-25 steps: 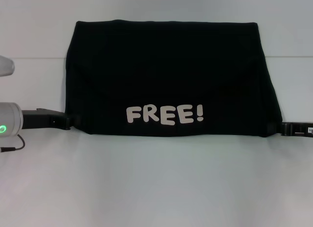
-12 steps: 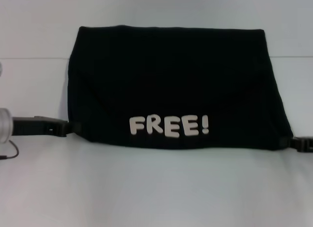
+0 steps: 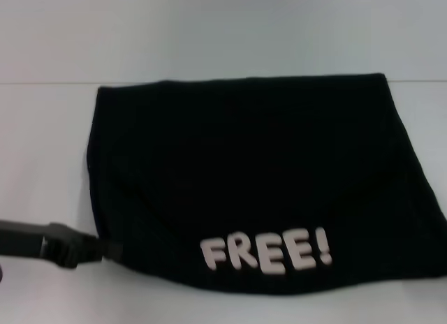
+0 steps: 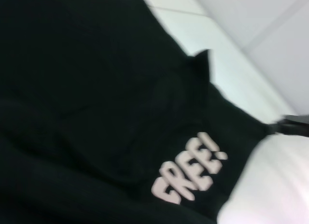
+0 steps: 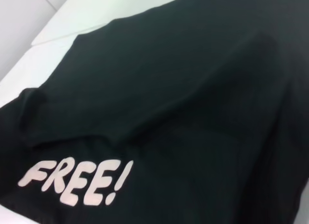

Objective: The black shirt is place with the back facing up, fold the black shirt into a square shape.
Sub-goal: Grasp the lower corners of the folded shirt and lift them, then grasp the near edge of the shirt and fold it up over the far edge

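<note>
The black shirt (image 3: 251, 170) is spread wide over the white table, with cream letters "FREE!" (image 3: 265, 251) facing up near its front edge. My left gripper (image 3: 110, 251) is low at the left, shut on the shirt's front left corner. In the head view my right gripper is past the right edge. The left wrist view shows the right gripper (image 4: 292, 126) as a black shape, with the shirt's other front corner drawn out to a point in it. The right wrist view shows the shirt (image 5: 183, 89) and its letters (image 5: 77, 180), and some of the white table.
The white table (image 3: 223, 31) reaches beyond the shirt on all sides. A thin seam line (image 3: 42, 83) crosses it at the back. Bare table lies in front of the left gripper and to the shirt's left.
Both grippers have moved toward me with the shirt's front corners. The whole shirt has slid nearer, its far edge too. The right gripper has gone out of the head view.
</note>
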`<action>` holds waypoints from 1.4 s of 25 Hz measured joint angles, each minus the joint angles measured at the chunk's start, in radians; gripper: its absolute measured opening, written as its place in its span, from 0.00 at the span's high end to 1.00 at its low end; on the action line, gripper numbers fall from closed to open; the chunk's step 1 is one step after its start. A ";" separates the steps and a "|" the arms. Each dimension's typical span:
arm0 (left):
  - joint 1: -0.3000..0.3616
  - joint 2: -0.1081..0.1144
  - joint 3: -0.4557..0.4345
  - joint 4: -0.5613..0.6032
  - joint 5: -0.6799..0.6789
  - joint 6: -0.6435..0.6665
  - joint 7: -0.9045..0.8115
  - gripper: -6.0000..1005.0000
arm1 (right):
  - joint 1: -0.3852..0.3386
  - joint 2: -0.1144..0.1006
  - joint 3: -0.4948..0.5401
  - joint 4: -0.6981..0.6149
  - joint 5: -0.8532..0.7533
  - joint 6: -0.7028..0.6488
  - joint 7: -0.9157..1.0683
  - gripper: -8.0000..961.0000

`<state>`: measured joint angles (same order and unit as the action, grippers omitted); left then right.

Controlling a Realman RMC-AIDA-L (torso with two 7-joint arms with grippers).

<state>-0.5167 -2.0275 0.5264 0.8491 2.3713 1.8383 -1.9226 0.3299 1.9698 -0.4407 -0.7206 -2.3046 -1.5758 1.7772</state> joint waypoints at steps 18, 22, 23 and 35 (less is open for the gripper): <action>0.032 -0.001 -0.018 -0.037 0.006 0.174 0.046 0.94 | -0.073 -0.056 0.125 -0.017 -0.080 -0.173 -0.097 0.99; -0.057 0.027 -0.053 -0.080 0.004 0.071 0.030 0.93 | 0.017 -0.065 0.202 -0.013 -0.076 -0.151 -0.099 0.99; -0.091 0.039 -0.069 -0.105 0.004 0.016 0.018 0.93 | 0.044 -0.067 0.217 -0.011 -0.076 -0.134 -0.098 0.99; -0.274 0.084 0.004 -0.266 0.014 -0.567 -0.103 0.93 | 0.337 -0.083 0.152 0.187 -0.084 0.337 0.013 0.99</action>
<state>-0.7905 -1.9436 0.5304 0.5830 2.3852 1.2708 -2.0256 0.6671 1.8869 -0.2883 -0.5338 -2.3886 -1.2392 1.7899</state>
